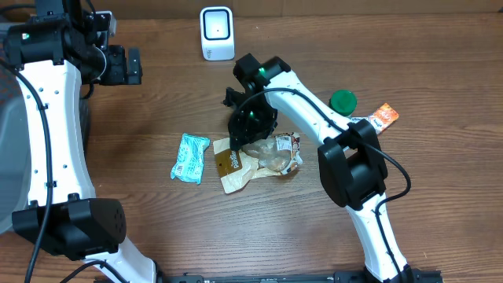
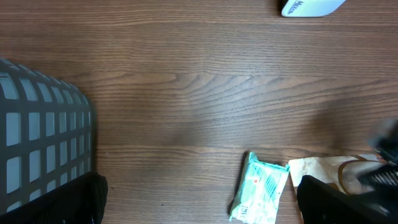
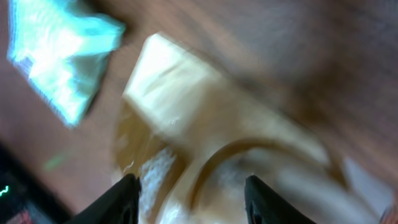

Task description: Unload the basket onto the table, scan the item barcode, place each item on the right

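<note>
A crumpled tan snack bag (image 1: 236, 161) lies mid-table, with my right gripper (image 1: 250, 126) directly over its far edge. In the right wrist view the bag (image 3: 205, 124) fills the blurred frame, and the right gripper (image 3: 193, 199) stands open with both fingers above it. A teal packet (image 1: 189, 158) lies flat to the bag's left; the left wrist view shows a small barcode near the teal packet's (image 2: 260, 196) lower corner. The white scanner (image 1: 217, 33) stands at the back. My left gripper (image 1: 135, 67) hangs wide open at the far left, holding nothing.
A green lid (image 1: 343, 101) and an orange packet (image 1: 383, 116) lie to the right, beside the right arm. A grey slatted basket (image 2: 37, 143) stands off the table's left side. The scanner's base (image 2: 309, 7) shows at the top of the left wrist view.
</note>
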`<control>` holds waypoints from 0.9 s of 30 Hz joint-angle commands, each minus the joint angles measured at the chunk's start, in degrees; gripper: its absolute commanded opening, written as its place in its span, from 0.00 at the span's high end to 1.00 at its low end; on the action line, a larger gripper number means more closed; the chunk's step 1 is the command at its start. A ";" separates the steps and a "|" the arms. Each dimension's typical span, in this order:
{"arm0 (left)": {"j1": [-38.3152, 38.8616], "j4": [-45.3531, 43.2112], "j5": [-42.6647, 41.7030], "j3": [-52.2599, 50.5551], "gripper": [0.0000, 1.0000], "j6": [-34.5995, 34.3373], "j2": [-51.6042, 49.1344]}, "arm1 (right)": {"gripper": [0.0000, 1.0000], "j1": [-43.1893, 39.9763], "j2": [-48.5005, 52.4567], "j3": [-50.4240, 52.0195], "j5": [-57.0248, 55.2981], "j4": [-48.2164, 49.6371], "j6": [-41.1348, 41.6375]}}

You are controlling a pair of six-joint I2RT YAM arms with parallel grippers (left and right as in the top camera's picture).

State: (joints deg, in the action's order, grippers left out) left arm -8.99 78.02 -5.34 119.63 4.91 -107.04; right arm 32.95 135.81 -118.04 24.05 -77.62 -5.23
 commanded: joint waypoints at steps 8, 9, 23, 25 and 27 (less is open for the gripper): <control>0.02 -0.09 0.24 0.52 0.00 1.11 -0.46 | 0.60 -3.15 -8.70 -18.43 -14.62 -16.39 11.58; 0.02 -0.09 0.24 0.52 0.01 1.14 -0.46 | 0.60 -3.13 -10.12 -18.43 -17.14 -16.94 13.20; 0.02 -0.09 0.22 0.52 0.00 1.14 -0.46 | 0.61 -3.06 -27.41 -4.48 -22.93 -19.43 30.73; 0.02 -0.09 0.24 0.52 0.00 1.14 -0.46 | 0.62 -2.84 -27.71 1.29 -22.88 -19.37 33.33; 0.02 -0.09 0.24 0.52 0.00 1.14 -0.46 | 0.62 -2.14 -27.69 6.47 -22.36 -17.88 34.45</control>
State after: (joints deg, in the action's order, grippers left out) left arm -8.99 78.02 -5.34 119.63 4.91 -107.04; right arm 29.76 107.42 -119.46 2.04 -96.82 23.99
